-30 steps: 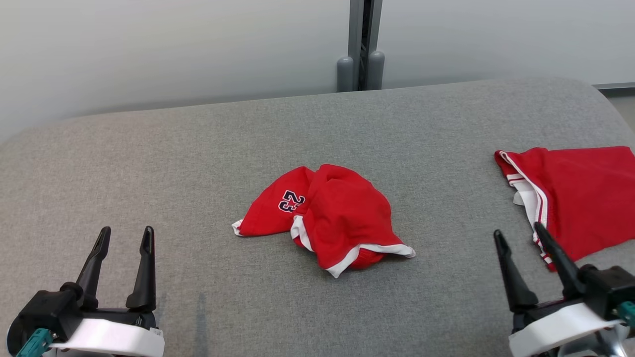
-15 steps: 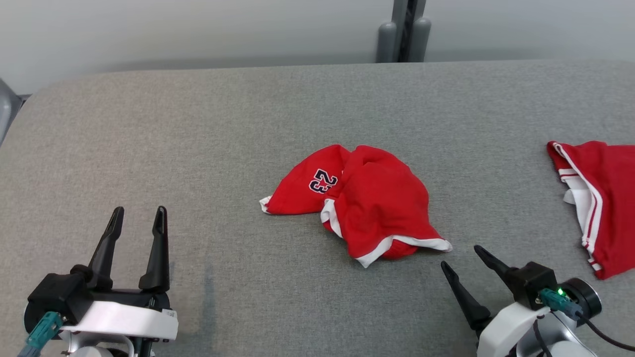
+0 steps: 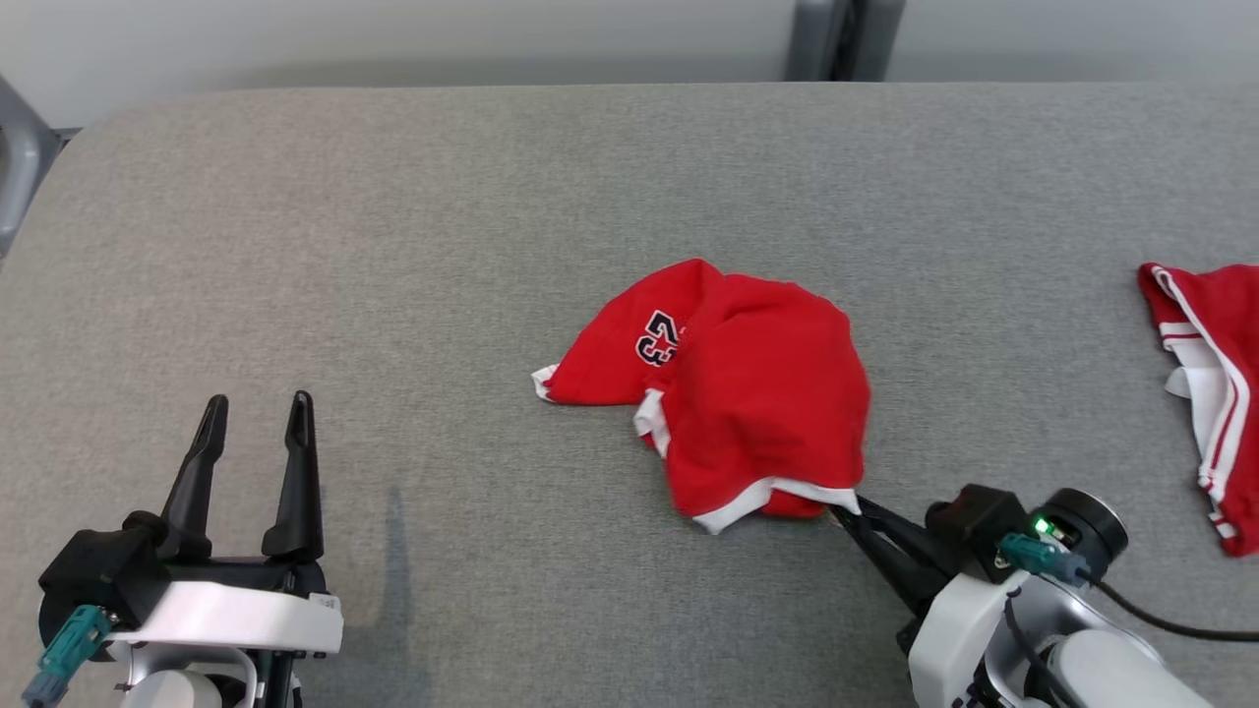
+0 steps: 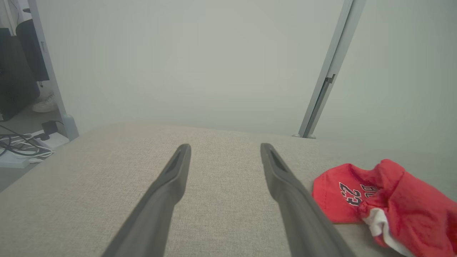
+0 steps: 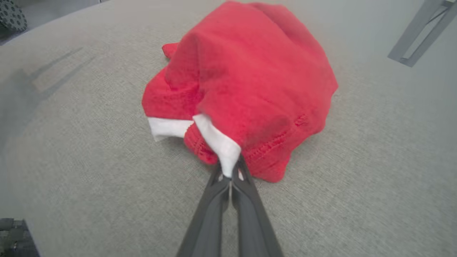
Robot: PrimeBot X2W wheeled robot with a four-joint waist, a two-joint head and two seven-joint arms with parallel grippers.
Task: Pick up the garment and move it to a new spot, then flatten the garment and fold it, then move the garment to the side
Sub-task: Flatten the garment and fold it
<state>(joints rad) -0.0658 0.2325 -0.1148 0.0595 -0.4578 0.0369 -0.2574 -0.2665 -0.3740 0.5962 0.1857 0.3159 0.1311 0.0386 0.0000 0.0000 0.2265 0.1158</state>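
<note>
– Head view, from the left: our left gripper hangs spread wide, holding nothing, well apart from the garment. Do we need it yet?
– Not for the lift. The garment lies bunched mid-cushion, its number facing up. At its near right corner our right gripper is pressed together on the white hem.
– Is that bite deep enough?
– We judge it thin: only the hem's edge looks pinched. We should lift slowly and straight up, letting the cloth unfurl under its own weight, and watch for slip.
– And the red cloth at far right?
– We carry ours away from it, so the two never tangle, and set down where both our grippers reach.
</note>
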